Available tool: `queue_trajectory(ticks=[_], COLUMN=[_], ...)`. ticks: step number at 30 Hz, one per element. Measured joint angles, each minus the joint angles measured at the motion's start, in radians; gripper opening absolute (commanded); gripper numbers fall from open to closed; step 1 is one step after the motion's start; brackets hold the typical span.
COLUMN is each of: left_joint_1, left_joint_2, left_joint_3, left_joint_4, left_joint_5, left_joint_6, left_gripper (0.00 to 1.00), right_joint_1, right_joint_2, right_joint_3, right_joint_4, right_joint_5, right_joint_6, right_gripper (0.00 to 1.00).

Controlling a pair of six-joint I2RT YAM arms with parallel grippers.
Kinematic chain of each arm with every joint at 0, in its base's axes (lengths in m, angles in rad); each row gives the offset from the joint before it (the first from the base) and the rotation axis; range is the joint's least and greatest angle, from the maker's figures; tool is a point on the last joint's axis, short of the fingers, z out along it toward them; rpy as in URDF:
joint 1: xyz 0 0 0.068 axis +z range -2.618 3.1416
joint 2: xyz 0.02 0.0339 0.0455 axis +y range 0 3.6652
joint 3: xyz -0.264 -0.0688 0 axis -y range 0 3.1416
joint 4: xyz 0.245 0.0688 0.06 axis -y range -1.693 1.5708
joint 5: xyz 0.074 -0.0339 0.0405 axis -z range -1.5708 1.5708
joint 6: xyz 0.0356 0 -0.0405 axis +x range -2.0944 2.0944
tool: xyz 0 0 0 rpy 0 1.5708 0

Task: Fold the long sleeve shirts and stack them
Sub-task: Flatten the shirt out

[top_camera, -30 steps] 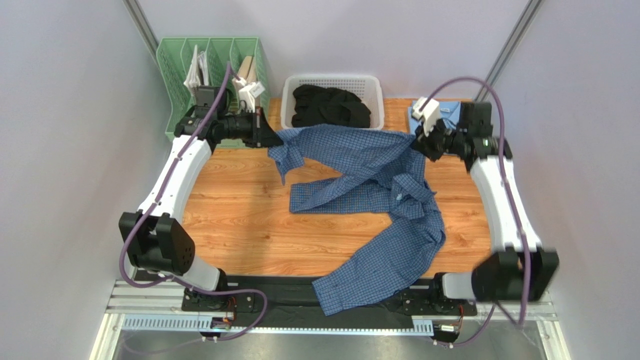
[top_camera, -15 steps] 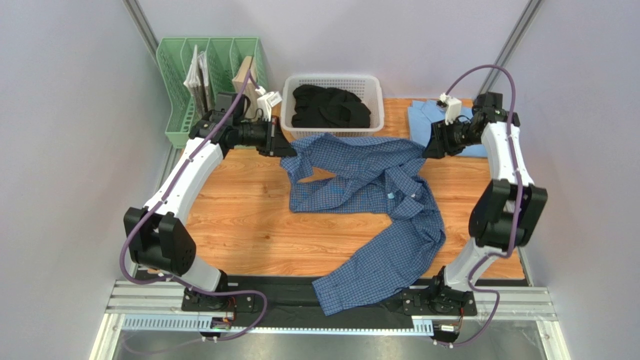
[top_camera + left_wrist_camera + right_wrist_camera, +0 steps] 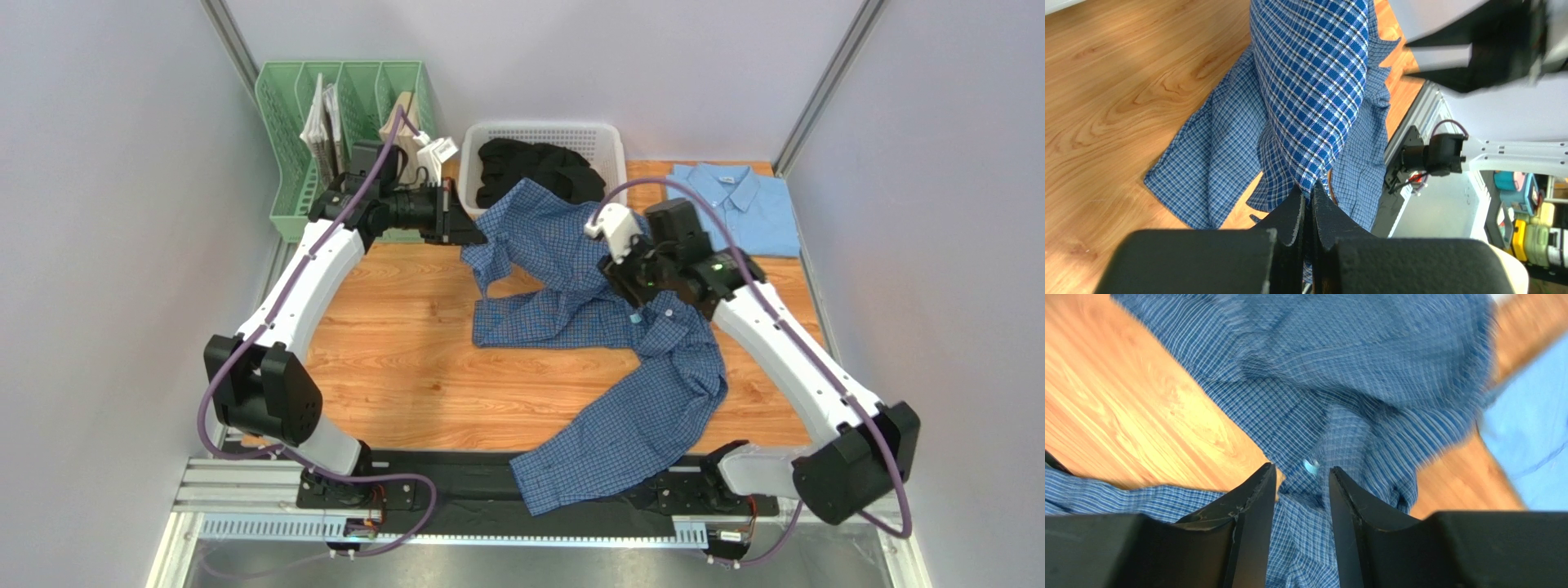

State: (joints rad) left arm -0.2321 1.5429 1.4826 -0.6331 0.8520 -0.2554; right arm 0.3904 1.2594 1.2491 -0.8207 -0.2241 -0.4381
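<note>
The loose shirt (image 3: 675, 380) sprawls across the table (image 3: 393, 368) — basket (image 3: 540, 126) behind it, rack (image 3: 288, 159) far left, folded shirt (image 3: 736, 202) far right.

My wooden counter (image 3: 393, 368) carries a dark blue checked shirt (image 3: 669, 380) sprawled from middle to right, its tail over the near edge. A light blue shirt (image 3: 742, 208) lies flat at the far right corner, a white basket (image 3: 546, 128) beside it.
</note>
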Motion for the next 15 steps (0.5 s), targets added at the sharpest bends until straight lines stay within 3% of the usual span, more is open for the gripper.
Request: queue_trajectory(ticks=[4,10,14,15], left_joint_1=[0.014,0.060,0.085,0.089], left_joint_2=[0.012,0.021,0.021,0.021], left_joint_3=[0.000,0.003,0.009,0.009], left_joint_4=[0.005,0.008,-0.003,-0.006], left_joint_5=[0.004,0.008,0.011,0.011], left_joint_6=[-0.021,-0.030,-0.016,-0.013], left_gripper=[0.00,0.00,0.00,0.00], right_joint_1=[0.142,0.144,0.066,0.040], right_joint_2=[0.090,0.280,0.249,0.220], right_joint_3=[-0.052,-0.087,-0.154,-0.169], right_joint_4=[0.105,0.221,0.232,0.225], right_joint_5=[0.210,0.428,0.480,0.483], right_joint_6=[-0.117,-0.253,-0.357,-0.387], right_gripper=[0.43,0.40,0.03,0.00])
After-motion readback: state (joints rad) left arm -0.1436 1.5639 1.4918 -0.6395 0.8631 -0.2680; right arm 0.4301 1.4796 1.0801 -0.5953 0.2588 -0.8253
